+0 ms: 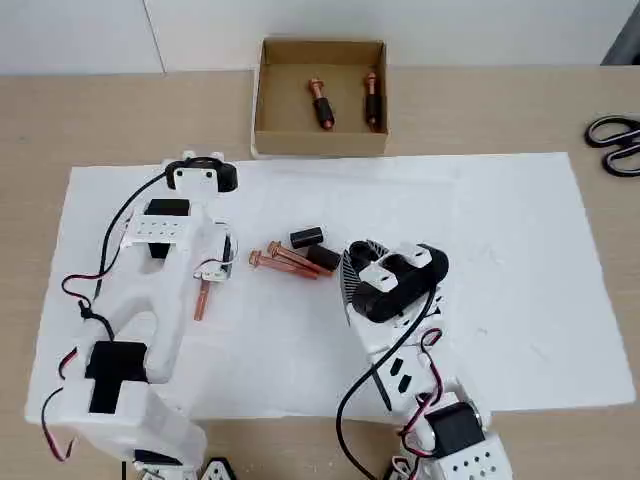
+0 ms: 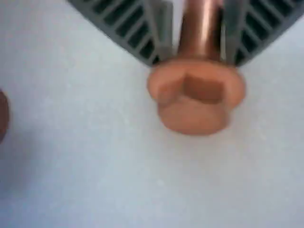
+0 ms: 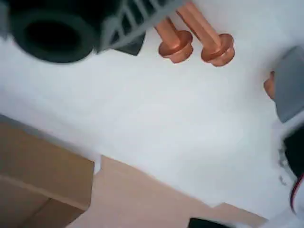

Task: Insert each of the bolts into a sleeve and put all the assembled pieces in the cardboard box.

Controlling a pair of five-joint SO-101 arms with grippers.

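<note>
Between the left gripper's [image 2: 195, 53] grey ribbed fingers [image 2: 159, 33] sits a copper-coloured bolt [image 2: 197, 102], clamped by its smooth shank. Its flanged hexagonal head sticks out just past the fingertips. From above, this gripper and its bolt are over the left part of the white paper sheet [image 1: 500, 260] that covers the wooden worktop [image 1: 120, 110].

To their right on the sheet lie two loose bolts [image 1: 285, 262] of the same copper colour, side by side and touching or nearly so. Their heads point toward the left arm. Just beyond their shank ends are two short black sleeves [image 1: 307, 237], one near the other. The nearer one lies just beside the right gripper [image 1: 352, 272]. Whether that gripper is apart or closed on anything cannot be told. In the right wrist view one sleeve shows its round open bore.

At the far edge of the sheet stands the cardboard box [image 1: 320, 143], open-topped. It holds two assembled pieces [image 1: 320, 103], copper bolts with a dark sleeve on each, lying apart on its floor. Black-handled scissors [image 1: 615, 140] rest on the worktop, off the sheet to the right.
</note>
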